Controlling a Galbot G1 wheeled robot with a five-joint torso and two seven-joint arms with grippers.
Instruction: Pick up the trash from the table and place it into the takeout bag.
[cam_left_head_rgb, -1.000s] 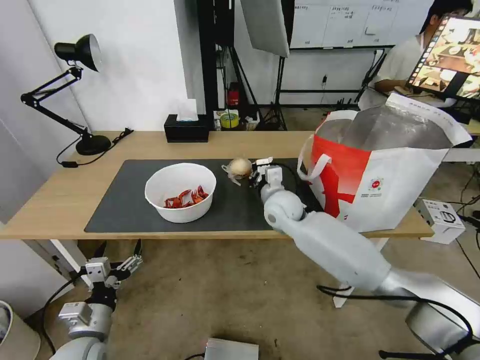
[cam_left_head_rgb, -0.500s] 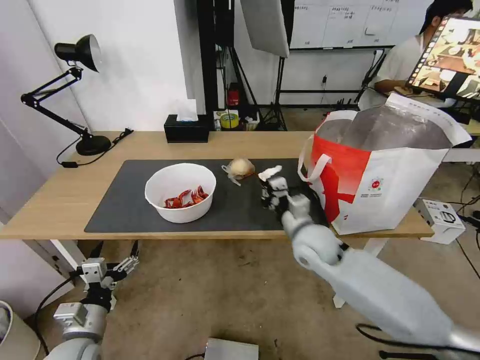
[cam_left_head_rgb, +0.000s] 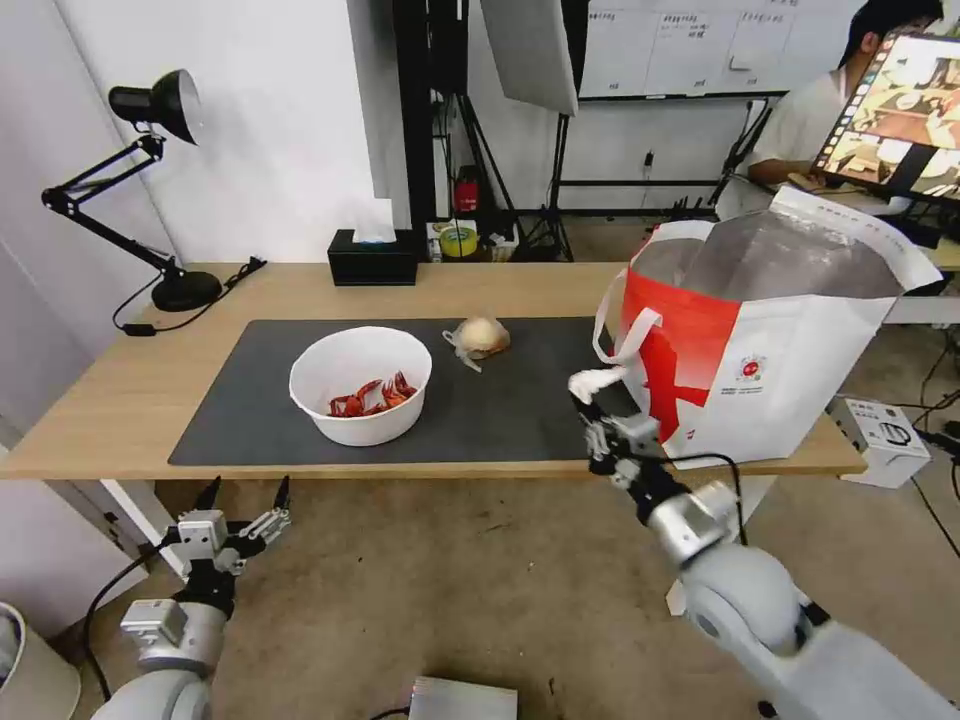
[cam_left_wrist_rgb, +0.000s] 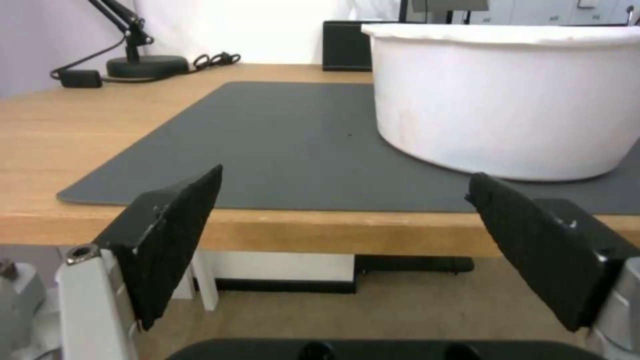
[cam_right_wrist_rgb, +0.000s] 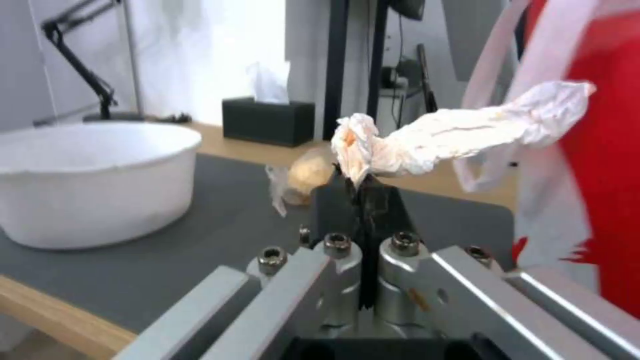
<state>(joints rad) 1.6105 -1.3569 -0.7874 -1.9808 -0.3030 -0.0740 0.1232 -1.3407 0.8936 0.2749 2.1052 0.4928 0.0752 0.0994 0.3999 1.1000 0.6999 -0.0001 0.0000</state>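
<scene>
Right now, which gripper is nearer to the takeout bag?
Right. The right gripper, shut on the tissue wad, is beside the takeout bag. The left gripper is open in front of the table edge.

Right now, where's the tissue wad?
Pinched in the right gripper, the tissue wad is lifted off the table, just in front of the takeout bag on the robot's right.

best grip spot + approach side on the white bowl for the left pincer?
Probably the near rim of the white bowl: pinch it from above, one finger inside, one outside. The whole bowl looks too wide to span, and the crayfish shells lie low inside. The open left pincer is in front of the table edge.
</scene>
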